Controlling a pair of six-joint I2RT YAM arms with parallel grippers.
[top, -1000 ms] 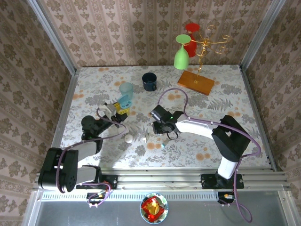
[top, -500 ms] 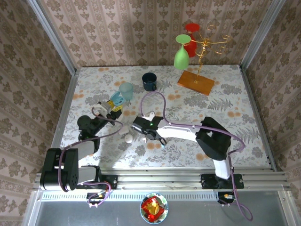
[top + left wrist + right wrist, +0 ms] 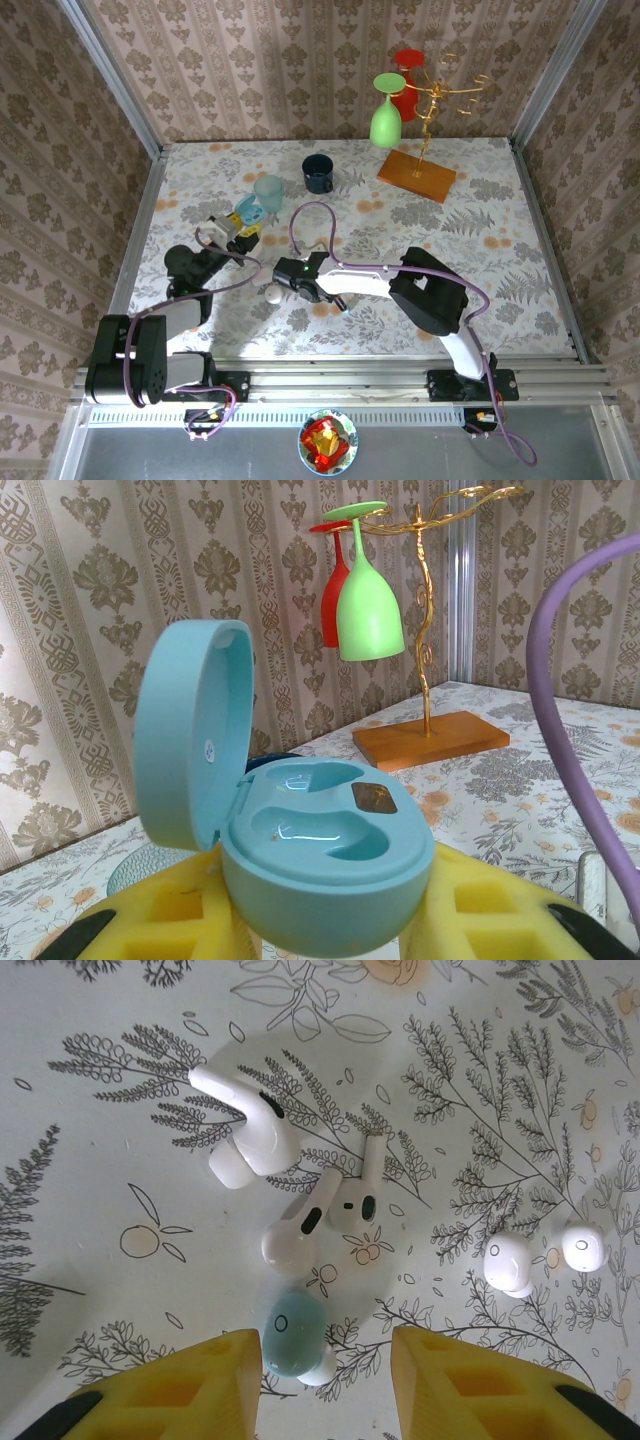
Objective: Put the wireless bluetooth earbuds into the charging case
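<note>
My left gripper [image 3: 325,925] is shut on the light blue charging case [image 3: 320,865], held off the table at the left [image 3: 248,208]. Its lid [image 3: 190,730] stands open and both wells are empty. Several wireless bluetooth earbuds lie on the table under my right gripper [image 3: 325,1365]: white stemmed ones [image 3: 250,1130] [image 3: 298,1232] [image 3: 360,1195] and two round white ones [image 3: 510,1260] [image 3: 583,1247]. A light blue earbud [image 3: 293,1335] lies between the open yellow fingers [image 3: 215,1380], close against the left one. From above, my right gripper [image 3: 287,285] hovers beside a white earbud [image 3: 272,293].
A teal cup [image 3: 268,188] stands just behind the held case and a dark blue mug [image 3: 318,173] further back. A gold rack on a wooden base [image 3: 416,175] carries a green glass [image 3: 386,112] and a red one at the back right.
My right arm has tilted left while its gripper stayed over the earbuds. The left gripper shifted slightly left with the case, then held still.
</note>
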